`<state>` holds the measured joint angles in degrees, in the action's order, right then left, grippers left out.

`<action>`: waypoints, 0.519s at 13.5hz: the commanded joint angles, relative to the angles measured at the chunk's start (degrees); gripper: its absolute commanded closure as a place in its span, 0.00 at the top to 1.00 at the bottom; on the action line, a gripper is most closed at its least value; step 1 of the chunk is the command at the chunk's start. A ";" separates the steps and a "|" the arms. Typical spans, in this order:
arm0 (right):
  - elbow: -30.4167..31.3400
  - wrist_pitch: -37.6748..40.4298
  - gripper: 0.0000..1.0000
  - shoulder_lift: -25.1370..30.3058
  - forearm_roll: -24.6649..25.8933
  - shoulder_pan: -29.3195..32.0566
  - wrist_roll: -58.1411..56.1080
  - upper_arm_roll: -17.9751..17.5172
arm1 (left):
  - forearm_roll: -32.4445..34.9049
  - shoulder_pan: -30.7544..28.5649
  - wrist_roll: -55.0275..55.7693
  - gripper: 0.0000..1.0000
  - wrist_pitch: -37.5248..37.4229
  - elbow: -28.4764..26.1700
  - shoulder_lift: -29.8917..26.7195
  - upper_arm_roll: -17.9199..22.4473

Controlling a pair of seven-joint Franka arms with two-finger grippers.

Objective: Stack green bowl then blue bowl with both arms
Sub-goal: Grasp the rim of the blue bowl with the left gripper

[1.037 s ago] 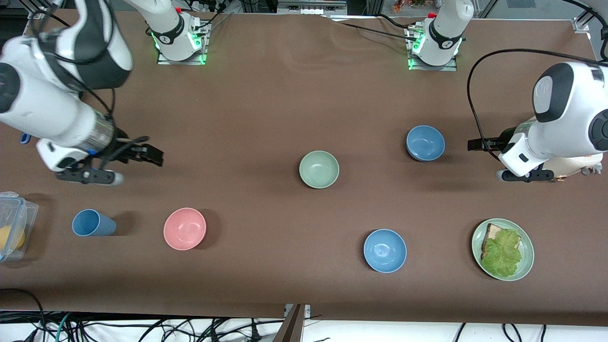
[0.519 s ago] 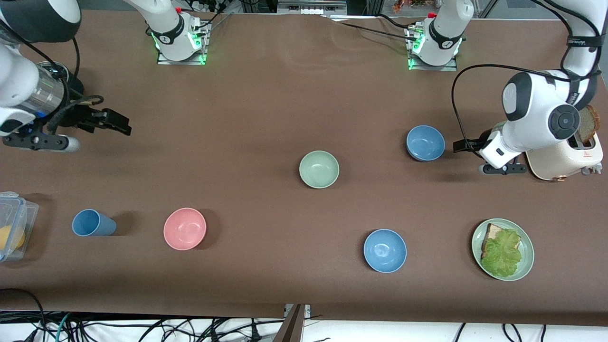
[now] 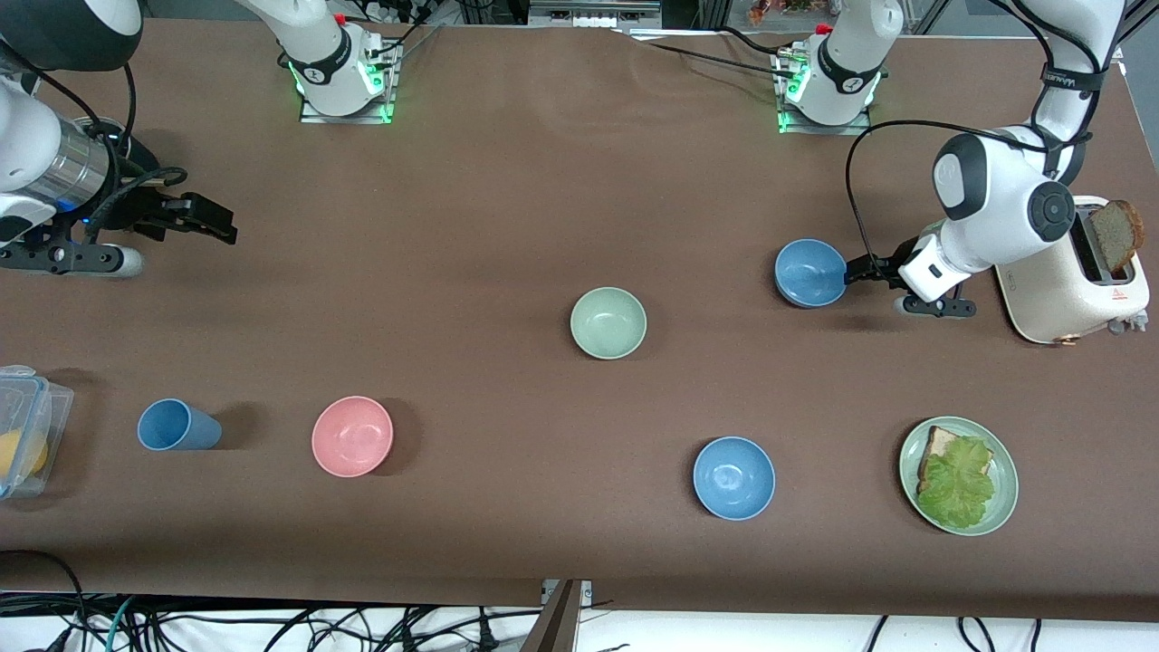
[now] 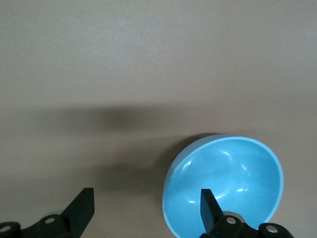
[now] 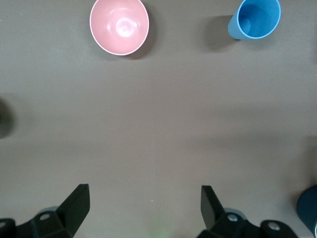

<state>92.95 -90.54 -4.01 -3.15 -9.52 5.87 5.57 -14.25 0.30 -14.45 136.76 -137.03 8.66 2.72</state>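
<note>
The green bowl [image 3: 608, 322] sits upright mid-table. The blue bowl [image 3: 811, 272] stands farther from the camera, toward the left arm's end; it also shows in the left wrist view [image 4: 233, 178]. My left gripper [image 3: 856, 272] [image 4: 146, 213] is open at that bowl's edge. One finger [image 4: 210, 210] is over its inside, the other over the table, with the rim between them. My right gripper [image 3: 217, 226] [image 5: 143, 208] is open and empty above bare table at the right arm's end.
A brighter blue bowl [image 3: 733, 477] and a plate with bread and lettuce [image 3: 910, 453] lie near the front edge. A toaster [image 3: 1055, 290] stands beside the left arm. A pink bowl [image 3: 352, 436], a blue cup [image 3: 177, 426] and a clear container [image 3: 23, 398] lie toward the right arm's end.
My left gripper has moved in from beside the toaster to the blue bowl's rim. My right gripper has drawn back toward its end of the table. The bowls have not moved.
</note>
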 commanded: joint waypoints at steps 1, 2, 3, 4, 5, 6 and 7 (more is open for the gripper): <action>2.15 -0.34 0.99 2.78 0.51 6.88 -1.82 -6.10 | -4.28 -0.30 -4.79 0.92 3.77 -4.11 -1.90 -0.35; 2.06 -0.34 0.99 2.78 0.51 6.88 -1.82 -6.10 | -6.21 -0.13 -5.93 0.92 4.56 -4.73 -1.72 -0.43; 1.97 -0.34 0.99 2.78 0.51 6.88 -1.82 -6.10 | -7.45 0.05 -7.16 0.91 5.61 -5.52 -1.55 -0.43; 1.80 -0.17 0.99 2.78 0.51 6.88 -1.82 -6.10 | -8.42 0.14 -7.95 0.90 6.93 -6.31 -1.28 -0.43; 1.53 0.18 0.99 2.78 0.60 6.88 -1.82 -6.10 | -9.04 0.23 -8.74 0.89 7.81 -6.67 -0.85 -0.43; 0.92 0.36 0.99 2.78 0.60 6.88 -1.82 -6.01 | -10.00 0.23 -9.88 0.86 8.52 -7.10 -0.49 -0.43; 0.57 0.45 0.99 2.78 0.69 6.97 -1.91 -6.01 | -11.06 0.23 -11.81 0.80 9.74 -7.46 -0.06 -0.43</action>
<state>92.97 -90.53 -3.05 -3.14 -3.71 4.73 0.54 -22.32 0.41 -22.07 144.05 -143.02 8.74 2.44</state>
